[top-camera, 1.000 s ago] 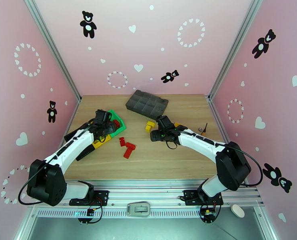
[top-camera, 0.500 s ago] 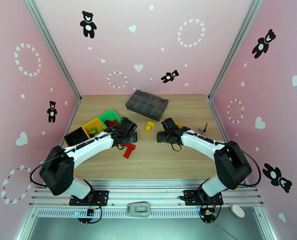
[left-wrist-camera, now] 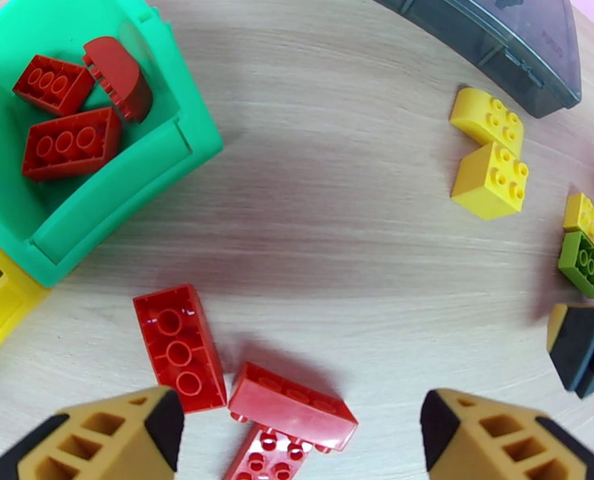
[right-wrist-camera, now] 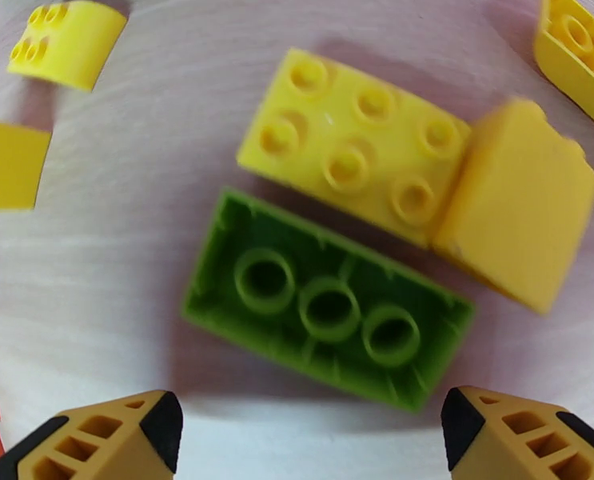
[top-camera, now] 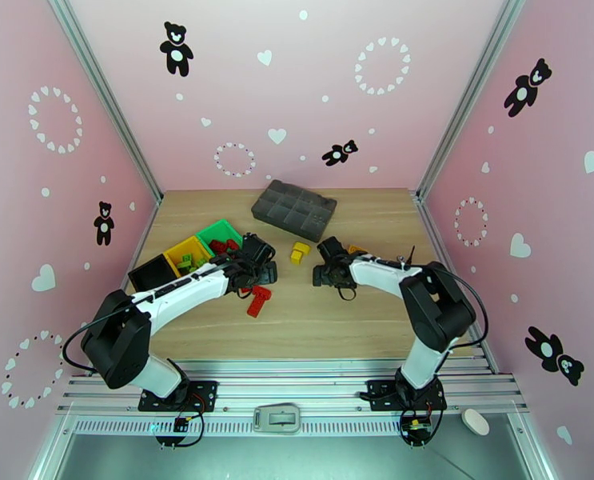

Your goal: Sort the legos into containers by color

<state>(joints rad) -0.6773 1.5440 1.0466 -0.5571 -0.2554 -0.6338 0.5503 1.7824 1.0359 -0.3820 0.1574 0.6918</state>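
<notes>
A pale wooden table (top-camera: 320, 330) stands inside a pink booth printed with black bears and white hearts, with aluminium posts rising at its two far corners. The near half of the board, between the two arms and the front rail, is bare wood and gives the widest room to move. The far left corner is open too.

Along the left edge three bins touch in a diagonal row: the black bin (top-camera: 153, 274) nearest, the yellow bin (top-camera: 186, 250) in the middle and the green bin (top-camera: 219, 230) farthest. Three red bricks (left-wrist-camera: 71, 142) lie in the green bin. A dark grey tray (top-camera: 294, 208) sits askew at far centre, close to the far edge.

The left gripper (top-camera: 258, 270) hovers just right of the green bin, over a cluster of loose red legos (top-camera: 257, 298) at the table's middle. In its wrist view the fingers (left-wrist-camera: 149, 430) are spread wide and grasp nothing, and the red pieces lie on the wood between them.

The right gripper (top-camera: 324, 274) faces it from the right across a narrow gap, and a yellow pair (top-camera: 299, 251) rests just beyond that gap on the far side. Its fingers (right-wrist-camera: 157, 426) are also parted and empty. An upturned green brick (right-wrist-camera: 328, 302) lies flat just past the tips. Its long side touches a yellow brick (right-wrist-camera: 352, 146), which butts against a yellow sloped piece (right-wrist-camera: 516, 206). A small screwdriver (top-camera: 409, 256) lies near the right edge.
</notes>
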